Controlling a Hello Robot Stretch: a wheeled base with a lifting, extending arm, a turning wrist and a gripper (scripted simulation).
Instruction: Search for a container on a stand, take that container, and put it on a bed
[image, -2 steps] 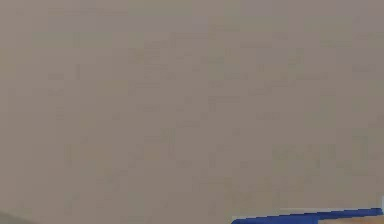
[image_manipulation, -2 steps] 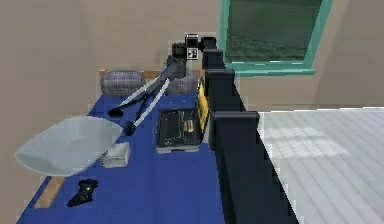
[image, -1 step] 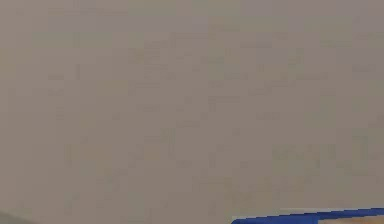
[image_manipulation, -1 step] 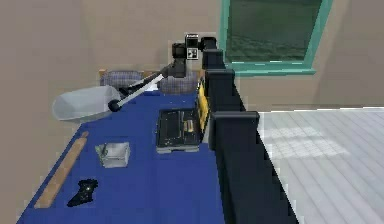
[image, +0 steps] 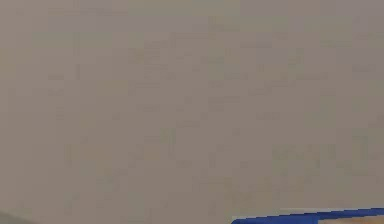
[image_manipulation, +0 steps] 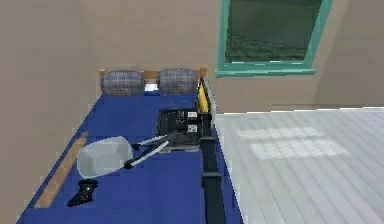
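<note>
Arm side view, left to right. Small dark object (image_manipulation: 84, 192) low on blue bed (image_manipulation: 170, 195). Pale, translucent-looking container (image_manipulation: 100, 157) lying on the cover. Gripper (image_manipulation: 148, 152) just right of it, contact not resolvable. Cannot tell jaw state, nor whether anything is held. Judged light, thin-walled, slippery, likely flexing under squeeze. Best taken at the rim, gently.

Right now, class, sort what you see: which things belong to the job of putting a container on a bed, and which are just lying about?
Job in hand: pale container; blue bed; gripper.

Just lying about: pillows; small dark object on the bed; green-framed window.
</note>
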